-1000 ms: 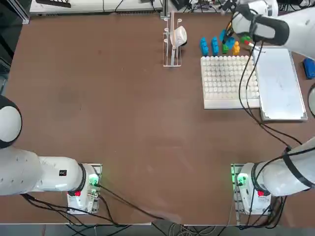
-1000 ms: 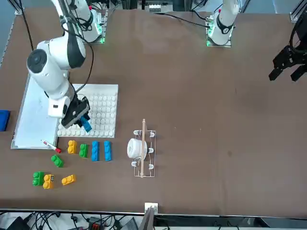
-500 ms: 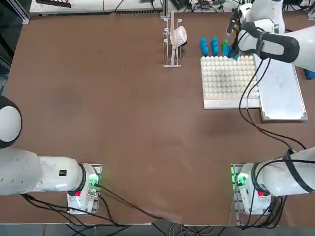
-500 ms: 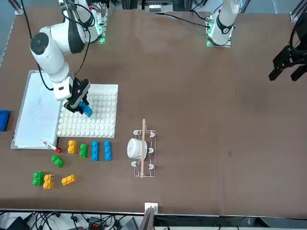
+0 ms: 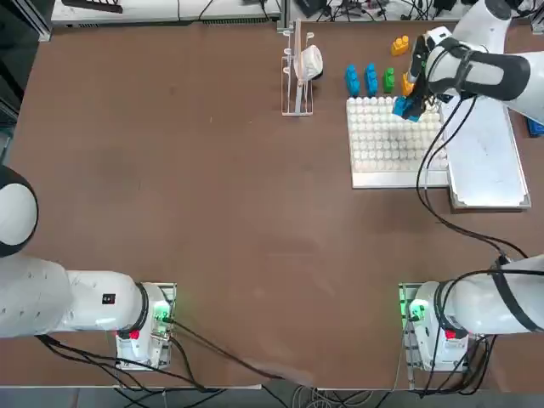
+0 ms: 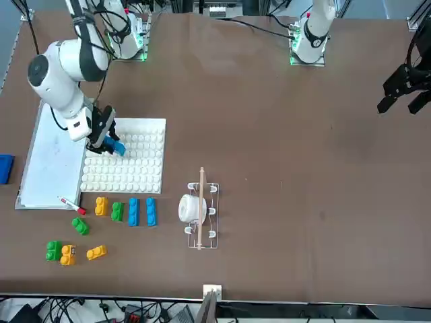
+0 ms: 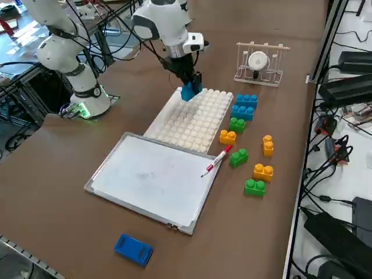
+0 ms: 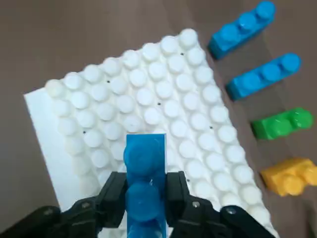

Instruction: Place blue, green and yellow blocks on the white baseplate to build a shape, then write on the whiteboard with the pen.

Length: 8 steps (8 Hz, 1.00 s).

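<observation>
since a second ago the right pincer (image 8: 144, 198) has carried its blue block (image 8: 144, 183) over the white baseplate (image 6: 138, 168), pinching its long sides; light, rigid, slick plastic.

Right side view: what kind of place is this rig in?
Probably a robotics lab: two white robot arms bolted to a brown table, toy bricks by a studded white plate, cable bundles alongside. The right pincer holds a blue brick.
</observation>
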Motion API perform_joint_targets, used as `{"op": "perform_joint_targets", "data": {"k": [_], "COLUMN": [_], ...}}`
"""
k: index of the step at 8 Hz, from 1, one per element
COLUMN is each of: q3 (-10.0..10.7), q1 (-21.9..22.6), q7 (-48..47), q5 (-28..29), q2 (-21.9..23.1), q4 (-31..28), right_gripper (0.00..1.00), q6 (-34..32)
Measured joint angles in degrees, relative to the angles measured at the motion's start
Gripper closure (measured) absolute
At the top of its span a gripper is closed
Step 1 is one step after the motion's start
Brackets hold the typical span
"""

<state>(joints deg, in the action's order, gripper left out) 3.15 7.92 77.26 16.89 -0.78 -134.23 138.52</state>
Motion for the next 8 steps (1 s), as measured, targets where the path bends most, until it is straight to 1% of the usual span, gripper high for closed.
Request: {"op": "perform_joint_targets", "data": {"k": [2, 3, 5, 6, 8], "q3": [0.0, 0.0, 0.1, 0.2, 0.2], "q1": [-0.6, -1.3, -3.5, -4.3, -5.5], "q7": [12.9, 18.8, 28.9, 32.2, 34.2], "q5": [8.1, 10.3, 11.2, 11.2, 11.3], "q2": [-0.3, -0.3, -0.3, -0.3, -0.3], "q4": [-0.8, -1.5, -3.5, -4.9, -7.5], "right_gripper": [0.58, 0.58, 0.58, 0.58, 0.58], "q6": [-2.8, -4.1, -5.4, -5.5, -5.5]}}
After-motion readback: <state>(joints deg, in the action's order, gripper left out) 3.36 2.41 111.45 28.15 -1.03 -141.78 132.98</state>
